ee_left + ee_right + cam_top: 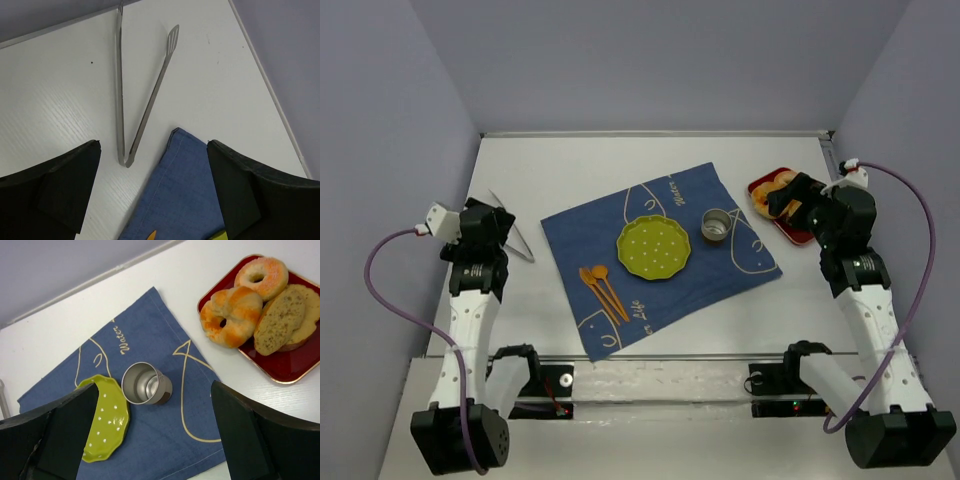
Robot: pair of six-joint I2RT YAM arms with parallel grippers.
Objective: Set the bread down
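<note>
The bread, an elongated golden-brown oval, lies on a red tray in the right wrist view, leaning on a flat brown bun beside two ring doughnuts. My right gripper is open and empty. It hovers near the tray, right of the blue cloth and the metal cup. From above, the right gripper covers part of the tray, and the bread is hidden there. The green plate sits mid-cloth. My left gripper is open and empty above the table, left of the cloth.
A blue cloth carries the plate, a steel cup and orange cutlery. Metal tongs lie on the white table just ahead of the left gripper. Walls close in the table at the back and both sides.
</note>
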